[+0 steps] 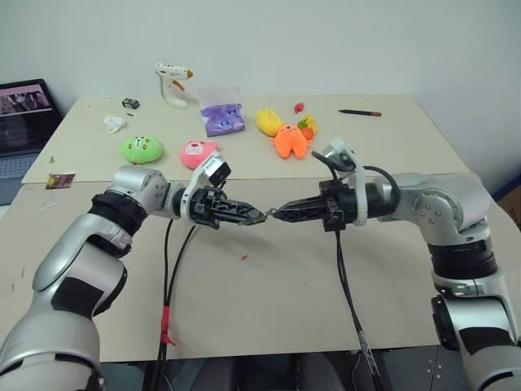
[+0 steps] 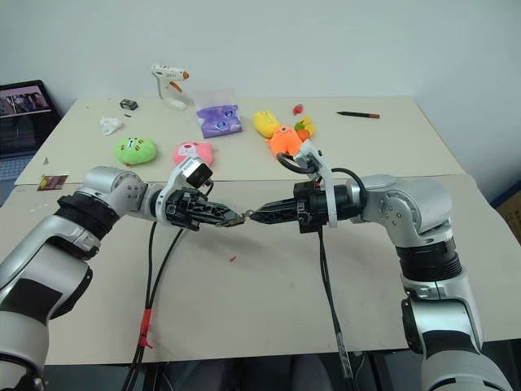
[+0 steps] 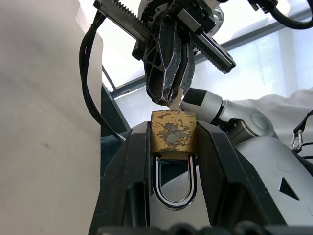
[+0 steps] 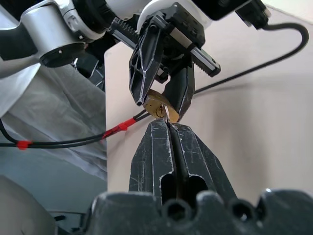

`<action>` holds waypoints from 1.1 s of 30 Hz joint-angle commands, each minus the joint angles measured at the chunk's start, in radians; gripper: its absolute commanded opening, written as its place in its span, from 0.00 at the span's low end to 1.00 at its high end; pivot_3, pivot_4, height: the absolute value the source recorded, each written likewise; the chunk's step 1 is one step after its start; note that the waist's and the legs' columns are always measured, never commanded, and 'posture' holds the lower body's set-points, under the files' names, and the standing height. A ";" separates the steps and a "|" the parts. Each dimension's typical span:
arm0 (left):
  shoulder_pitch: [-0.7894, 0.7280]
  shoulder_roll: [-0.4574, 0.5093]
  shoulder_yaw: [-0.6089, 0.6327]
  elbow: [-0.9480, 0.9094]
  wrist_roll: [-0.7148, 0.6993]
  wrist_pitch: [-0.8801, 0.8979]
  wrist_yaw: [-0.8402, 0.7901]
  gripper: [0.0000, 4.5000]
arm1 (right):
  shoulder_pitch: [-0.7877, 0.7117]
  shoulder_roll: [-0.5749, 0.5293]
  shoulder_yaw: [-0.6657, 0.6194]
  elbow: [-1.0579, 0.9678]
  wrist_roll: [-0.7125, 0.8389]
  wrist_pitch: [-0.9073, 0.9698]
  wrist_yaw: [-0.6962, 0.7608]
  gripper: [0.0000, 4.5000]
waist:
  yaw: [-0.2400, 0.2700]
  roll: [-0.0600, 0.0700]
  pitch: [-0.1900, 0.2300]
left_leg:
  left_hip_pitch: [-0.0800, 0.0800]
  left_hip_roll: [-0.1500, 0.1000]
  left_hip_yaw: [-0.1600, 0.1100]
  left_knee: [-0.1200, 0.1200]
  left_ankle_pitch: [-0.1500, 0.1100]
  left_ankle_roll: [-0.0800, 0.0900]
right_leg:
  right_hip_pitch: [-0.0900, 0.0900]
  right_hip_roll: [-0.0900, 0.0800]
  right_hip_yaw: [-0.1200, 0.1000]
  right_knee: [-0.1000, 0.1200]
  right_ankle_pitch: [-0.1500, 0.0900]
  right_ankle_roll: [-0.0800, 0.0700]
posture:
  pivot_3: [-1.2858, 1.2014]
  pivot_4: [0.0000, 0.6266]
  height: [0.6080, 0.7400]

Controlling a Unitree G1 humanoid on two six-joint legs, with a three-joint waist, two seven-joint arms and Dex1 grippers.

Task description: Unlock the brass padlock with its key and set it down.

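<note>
Desk (image 1: 326, 269): beige, toys at back.
Left end effector (image 3: 172, 161): clamps padlock (image 3: 172, 135) above desk, shackle toward its wrist.
Right end effector (image 4: 168, 128): shut on key (image 4: 165, 113), tip-to-tip, meeting padlock's base along one line.

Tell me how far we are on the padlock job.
Done: the left gripper clamps the brass padlock by its body, above the table. In hand: the right gripper, shut on the key, meets the padlock's base; the key looks to be at the keyhole. Left: the shackle sits closed in the left wrist view, so unlocking and setting the padlock down remain.
</note>
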 commanded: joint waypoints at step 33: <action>-0.009 -0.032 -0.014 -0.006 0.021 0.002 0.001 0.19 | 0.080 -0.049 0.094 -0.102 -0.263 -0.627 0.217 0.47 | -0.024 0.000 0.000 | -0.011 -0.005 0.000 0.008 0.003 -0.005 | -0.011 -0.004 0.000 0.008 -0.001 0.002 | 0.52 0.24 1.00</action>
